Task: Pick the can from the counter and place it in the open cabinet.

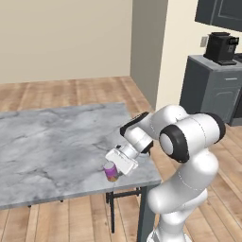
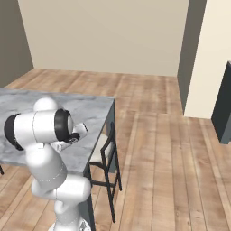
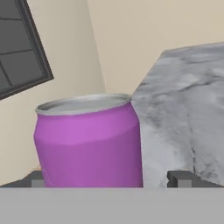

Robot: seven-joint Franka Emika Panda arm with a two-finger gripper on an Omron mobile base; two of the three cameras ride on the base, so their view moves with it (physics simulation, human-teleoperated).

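Closest to the hand camera, a purple-magenta soda can [image 3: 89, 142] stands upright between the two dark fingertips [image 3: 180, 178] of the tool [image 3: 107, 181], one tip showing at each side of its lower body; the can's pale silver top faces upward in that view and its long axis runs vertically, square to the line between the fingers; whether the pads press on it or stand just off its sides cannot be told from these pictures. From the left base camera, the tool [image 1: 115, 166] reaches down and leftward from the white arm, and the can [image 1: 111, 171] sits directly at its tip, on or just above the near right corner of the marble desk [image 1: 52, 146], purple body above an orange lower band; contact with the slab cannot be confirmed. The coming move likely turns on this straddling alignment, the can off-centre in the tool with its axis upright, so a straight lift would keep it level. From the right base camera, the desk [image 2: 92, 113] edge sits over a dark stool [image 2: 106, 155]. Farther off, across wooden floor, a black coffee machine [image 1: 220, 47] rests on a grey base cabinet [image 1: 210, 87]; above it hangs the dark wall cabinet [image 1: 220, 14], well apart from the can, up and to the right.
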